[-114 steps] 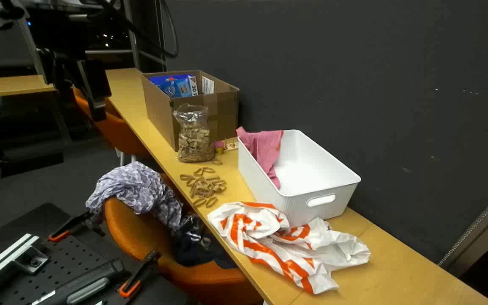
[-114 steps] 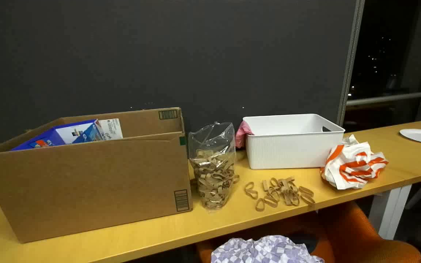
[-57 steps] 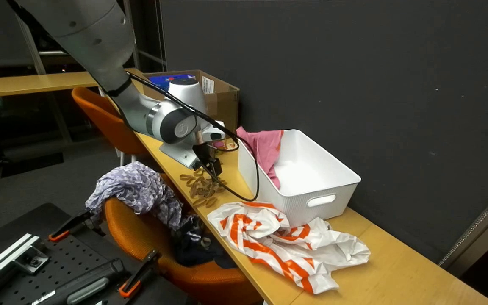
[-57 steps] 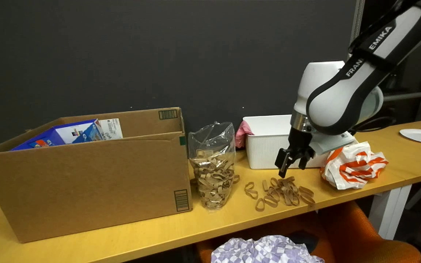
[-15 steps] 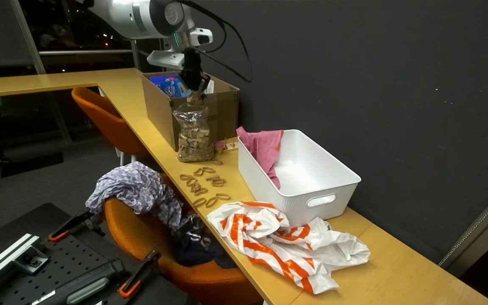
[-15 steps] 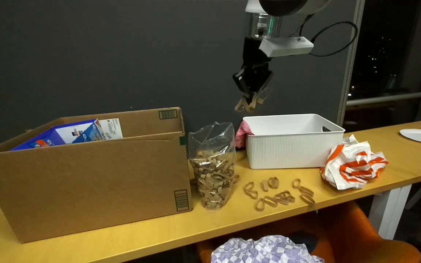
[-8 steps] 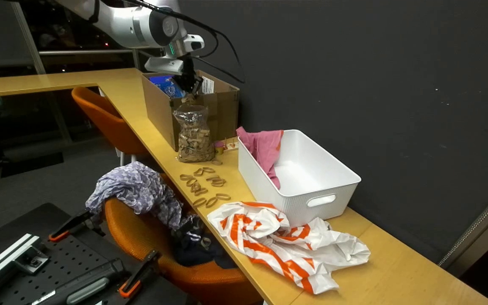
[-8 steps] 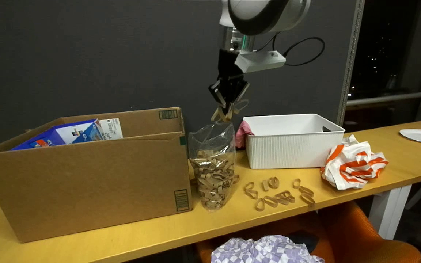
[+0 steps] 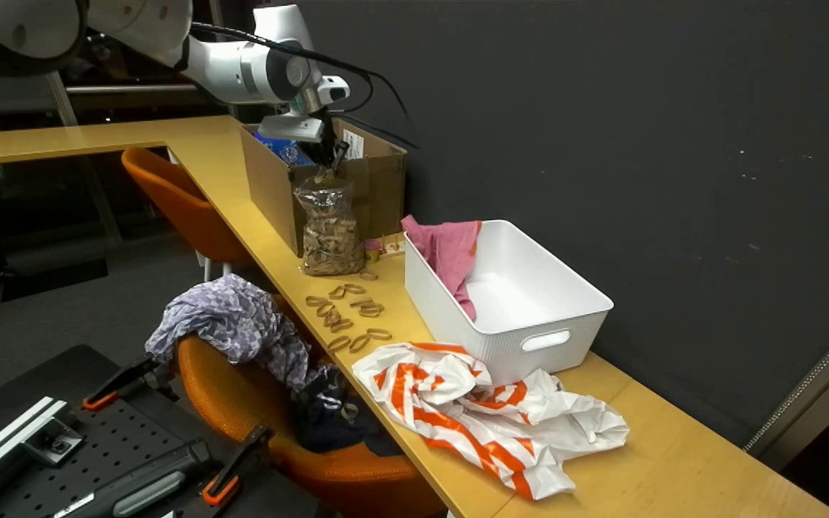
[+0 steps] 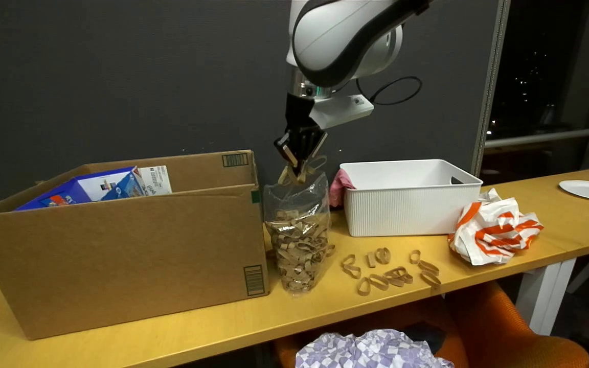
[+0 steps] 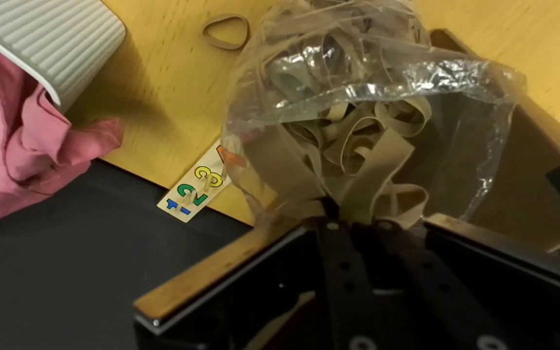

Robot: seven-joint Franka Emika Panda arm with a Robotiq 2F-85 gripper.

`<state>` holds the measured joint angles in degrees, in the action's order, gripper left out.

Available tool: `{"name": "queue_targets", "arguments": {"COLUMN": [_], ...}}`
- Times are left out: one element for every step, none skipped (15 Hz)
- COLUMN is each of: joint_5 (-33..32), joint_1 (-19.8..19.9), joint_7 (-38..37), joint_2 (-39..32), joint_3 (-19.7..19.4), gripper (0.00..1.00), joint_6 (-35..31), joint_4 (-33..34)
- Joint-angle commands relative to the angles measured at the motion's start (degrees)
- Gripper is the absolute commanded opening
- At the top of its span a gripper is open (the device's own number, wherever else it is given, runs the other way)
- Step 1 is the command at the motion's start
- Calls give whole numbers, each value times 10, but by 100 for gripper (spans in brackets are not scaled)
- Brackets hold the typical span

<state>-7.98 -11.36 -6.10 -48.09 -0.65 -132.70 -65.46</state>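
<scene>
My gripper [image 11: 345, 221] is shut on a small bunch of tan rubber bands [image 11: 389, 155], whose loops stick out past the fingertips. Below it stands a clear plastic bag [image 10: 298, 250] part-filled with similar bands, its mouth open upward. In an exterior view the held bands [image 10: 294, 176] overlap the bag's upper rim; whether they touch the plastic I cannot tell. The wrist view looks down into the bag's mouth, with more bands inside. Several loose bands [image 10: 397, 276] lie on the table beside the bag, and a single band [image 11: 246, 36] lies close by it.
A large cardboard box [image 10: 136, 271] with blue packages stands beside the bag. Across from it is a white bin [image 10: 412, 212] with a pink cloth [image 11: 42, 131] over its rim. A numbered strip [image 11: 169, 206] lies behind. A crumpled white-orange bag [image 9: 494, 424] sits nearer the bin's end.
Several seconds ago my gripper hung above the loose bands; now it holds a bunch and that pile is smaller. Over the last second it has moved across and down to the bag's mouth.
</scene>
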Motion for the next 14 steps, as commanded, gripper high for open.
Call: {"name": "queue_targets", "arguments": {"joint_5": [1,3,4,5,5,5,7,8,9,10,10,9,9,9], "joint_1": [-5,-5,-6,-6,-7,-7,-6,-5,-3,-1,0,1,2,4], "joint_7": [10,10,9,9,8,6,7,6,5,4,2,-1,-10,-18], "joint_2": [-28,-29,-30,-31,-29,-24,-20,-16,-14,-10,-4,1,13,25], "joint_3": [6,7,8,9,8,8,8,8,8,7,6,4,0,-3], "gripper": [32,39,46,54,61,67,76,82,90,96,99,100,100,100], "joint_6": [12,10,9,8,7,6,5,2,0,-2,-2,-4,-5,-4], "joint_4": [51,53,55,54,52,45,41,35,32,27,20,14,-1,-18]}}
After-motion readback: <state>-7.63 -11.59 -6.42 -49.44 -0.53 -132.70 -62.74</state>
